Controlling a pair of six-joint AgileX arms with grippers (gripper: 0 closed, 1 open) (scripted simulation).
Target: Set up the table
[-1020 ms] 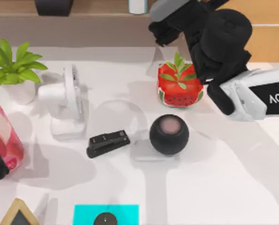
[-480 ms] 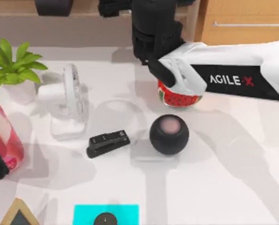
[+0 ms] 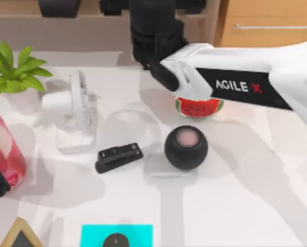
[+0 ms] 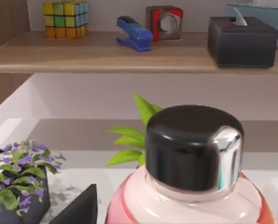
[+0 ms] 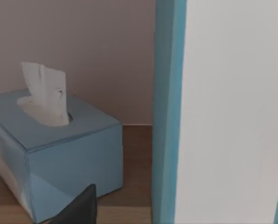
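Reaching over the table (image 3: 256, 206) toward the shelf (image 3: 91, 23), our right arm (image 3: 236, 85) crosses just above the watermelon pot (image 3: 197, 107); any sag risks toppling it. We cannot tell either claw's state.

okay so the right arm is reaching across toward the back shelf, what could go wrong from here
1. The right arm stretches low over the watermelon-patterned pot; a dip or sideways sweep could knock it over.
2. The right wrist view shows a tall white and blue item very close beside the blue tissue box; pushing further could shove either along the shelf.
3. The black round speaker sits just in front of the pot, so a tipped pot might hit it.
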